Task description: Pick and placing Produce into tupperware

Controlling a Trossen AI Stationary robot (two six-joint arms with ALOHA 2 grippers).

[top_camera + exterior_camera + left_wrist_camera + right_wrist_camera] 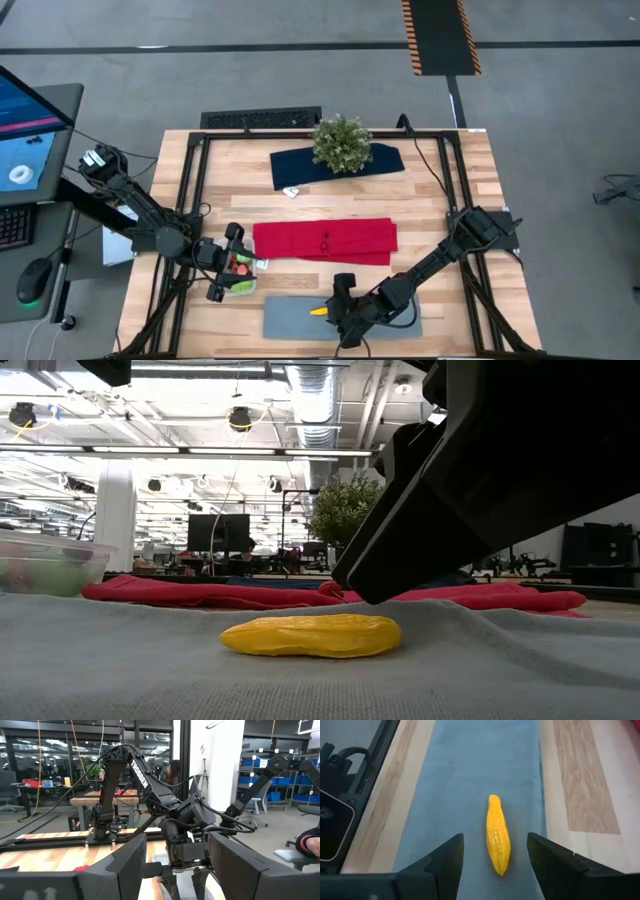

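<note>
On the near part of the bench [470, 180], a yellow toy corn cob [498, 841] is seen lying flat on the grey mat [290, 318], toward its middle and nearer the mat's left half than the right. The right gripper [338, 310] is lowered over it, and its jaws are spread with a dark finger on either side of the cob, neither one touching it; the cob is lined up lengthwise in the gap, so it is judged that a pinch across its narrow width is being prepared. Nothing is held by this gripper. A little farther and to the left, just off the mat's far-left corner, the tupperware [243, 272] is set on the bare wood, and some green and red produce [241, 264] is already seen inside it. The left gripper [222, 264] is held in the air, well above the container; its jaws are parted, and the container is not gripped. It is judged to be idle there. Farther back, a folded red cloth [325, 241] is laid across the middle of the bench, and beyond it a potted plant [341, 144] is stood on a dark blue cloth [300, 165].
</note>
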